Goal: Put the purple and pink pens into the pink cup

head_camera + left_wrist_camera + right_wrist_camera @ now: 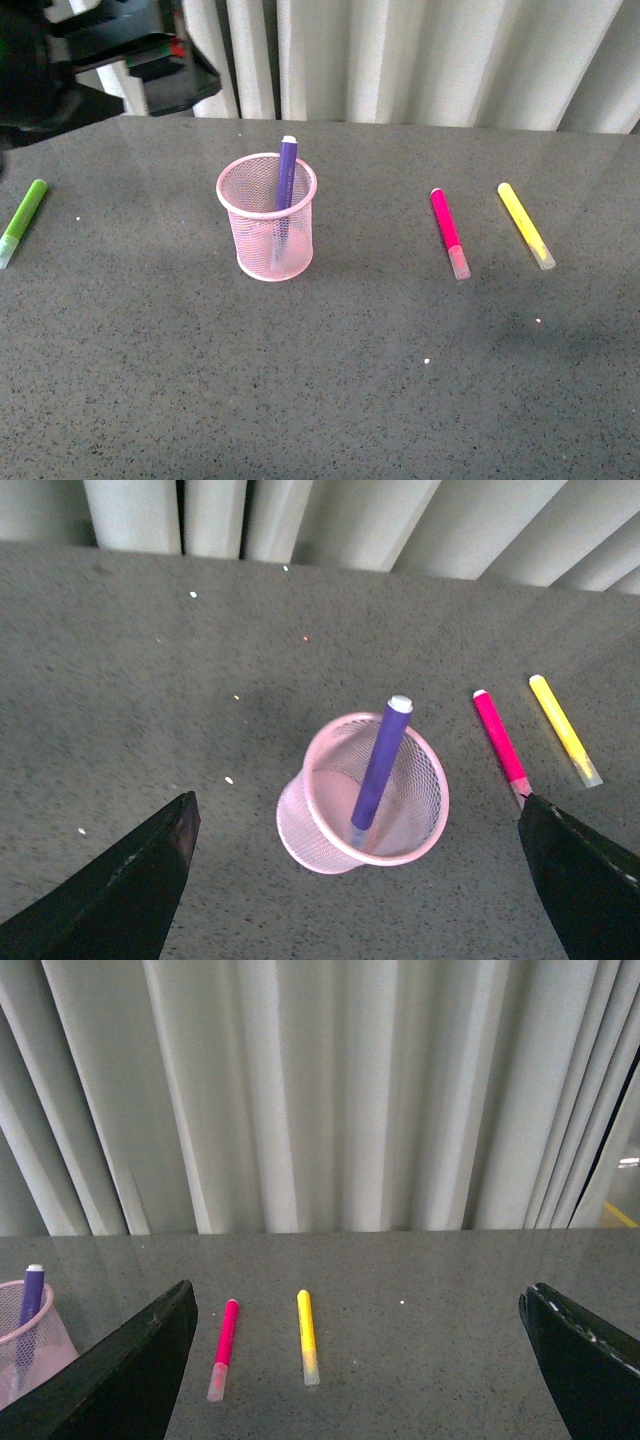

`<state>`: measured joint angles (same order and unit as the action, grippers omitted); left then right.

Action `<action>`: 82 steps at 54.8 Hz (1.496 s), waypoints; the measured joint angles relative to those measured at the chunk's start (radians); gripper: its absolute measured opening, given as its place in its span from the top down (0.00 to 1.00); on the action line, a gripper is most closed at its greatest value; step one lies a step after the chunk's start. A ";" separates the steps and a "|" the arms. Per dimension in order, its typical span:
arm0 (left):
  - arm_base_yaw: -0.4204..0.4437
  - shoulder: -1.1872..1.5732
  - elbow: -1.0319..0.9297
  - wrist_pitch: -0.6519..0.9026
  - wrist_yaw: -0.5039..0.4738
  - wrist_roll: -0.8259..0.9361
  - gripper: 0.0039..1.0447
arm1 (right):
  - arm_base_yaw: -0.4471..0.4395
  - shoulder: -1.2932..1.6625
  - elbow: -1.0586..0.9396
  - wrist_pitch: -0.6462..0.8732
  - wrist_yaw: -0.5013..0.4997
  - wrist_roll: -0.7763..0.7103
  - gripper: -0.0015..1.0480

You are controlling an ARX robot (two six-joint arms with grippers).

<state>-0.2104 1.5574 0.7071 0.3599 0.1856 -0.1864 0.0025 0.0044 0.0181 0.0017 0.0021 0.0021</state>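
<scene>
The pink mesh cup stands upright on the grey table, left of centre. The purple pen stands in it, leaning on the far rim. The pink pen lies flat to the cup's right, clear cap toward me. My left gripper is open and empty, raised above the cup, with the purple pen and pink pen in its view. My right gripper is open and empty, above the table, with the pink pen and the cup ahead of it.
A yellow marker lies right of the pink pen, roughly parallel to it. A lime-green marker lies at the table's left edge. White curtains hang behind the table. Part of the left arm shows dark at the top left.
</scene>
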 joint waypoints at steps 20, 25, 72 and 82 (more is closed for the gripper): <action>0.037 -0.081 -0.332 0.734 -0.358 0.164 0.52 | 0.000 0.000 0.000 0.000 0.000 0.000 0.07; 0.057 -0.122 -0.399 0.787 -0.337 0.169 0.66 | 0.000 0.000 0.000 0.000 0.000 0.000 0.07; 0.208 -0.790 -0.688 0.376 -0.188 0.179 0.97 | 0.000 0.000 0.000 0.000 0.000 0.000 0.07; 0.208 -0.930 -0.697 0.253 -0.187 0.179 0.97 | 0.000 0.000 0.000 0.000 0.000 0.000 0.07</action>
<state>-0.0021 0.6273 0.0105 0.6128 -0.0017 -0.0074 0.0025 0.0044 0.0181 0.0017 0.0017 0.0017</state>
